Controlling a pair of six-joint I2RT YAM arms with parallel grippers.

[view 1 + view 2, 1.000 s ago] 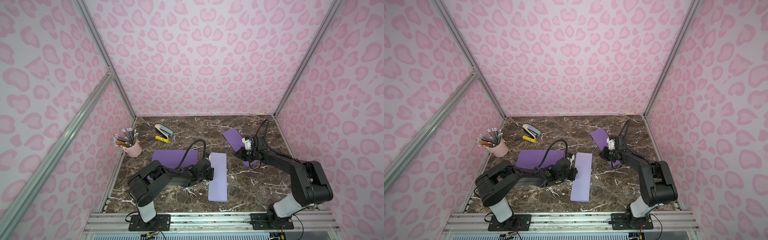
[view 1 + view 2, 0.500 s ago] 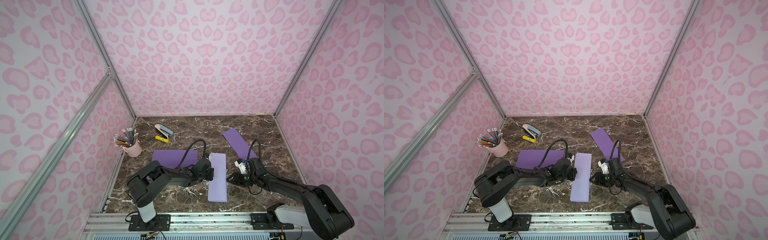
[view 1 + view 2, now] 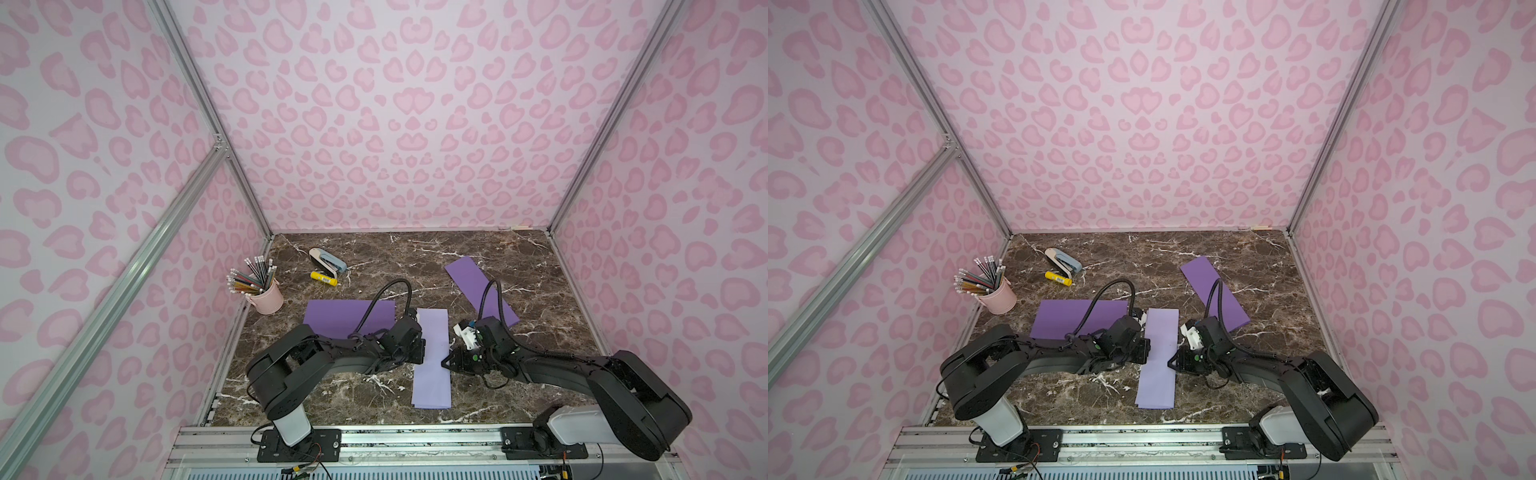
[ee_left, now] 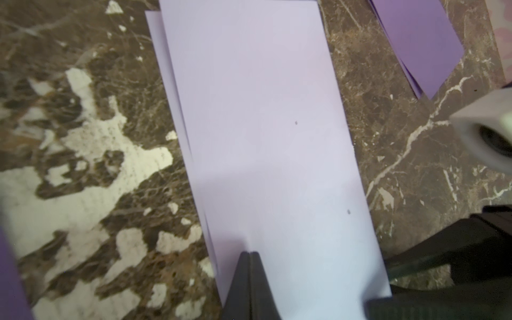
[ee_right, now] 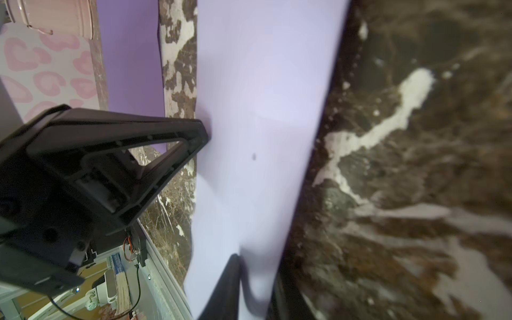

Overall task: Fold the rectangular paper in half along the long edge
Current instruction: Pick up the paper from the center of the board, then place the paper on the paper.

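**Right arm being brought across to the pale paper**

Since a second ago, the right gripper (image 3: 447,362) is being brought from the dark sheet (image 3: 465,274), far from the rail (image 3: 415,434), to the pale paper (image 3: 434,382). That paper is lying just ahead of the rail, its long axis pointing away from it, apparently already doubled. Jaws are being held narrowly apart at one long edge; whether paper is gripped cannot be told. The left gripper (image 4: 250,253), closed and empty, is being pressed onto the opposite edge, equally near. Everything is being carried by a marble table (image 3: 561,291) between pink walls (image 3: 395,124).
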